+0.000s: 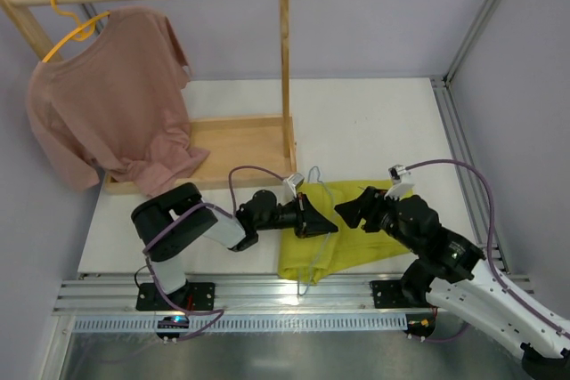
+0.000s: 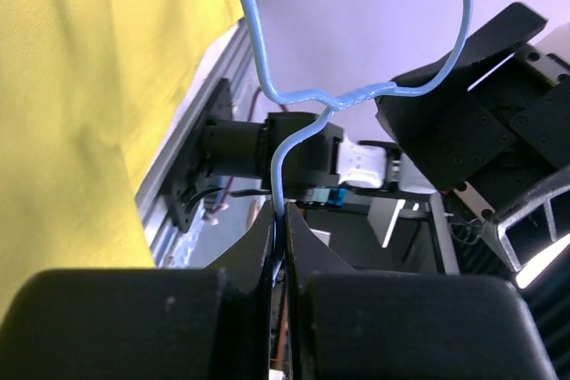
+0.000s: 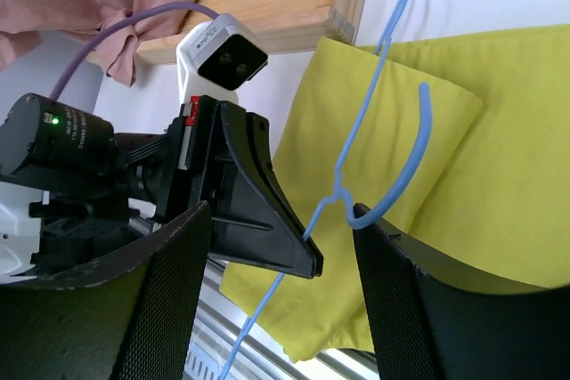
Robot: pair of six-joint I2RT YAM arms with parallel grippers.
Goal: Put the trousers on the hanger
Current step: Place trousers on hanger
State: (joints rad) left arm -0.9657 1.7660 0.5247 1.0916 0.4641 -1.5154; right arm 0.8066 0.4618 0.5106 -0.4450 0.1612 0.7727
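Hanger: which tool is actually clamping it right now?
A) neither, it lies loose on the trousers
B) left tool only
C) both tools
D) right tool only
B. The left wrist view shows the left tool pinched shut on the wire of the hanger, while the right tool stands wide open, with the hook just ahead of its fingers but not clamped.

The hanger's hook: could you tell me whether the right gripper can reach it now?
Probably yes: the right gripper is open, and the hanger has its hook just ahead of the fingers, nothing between.
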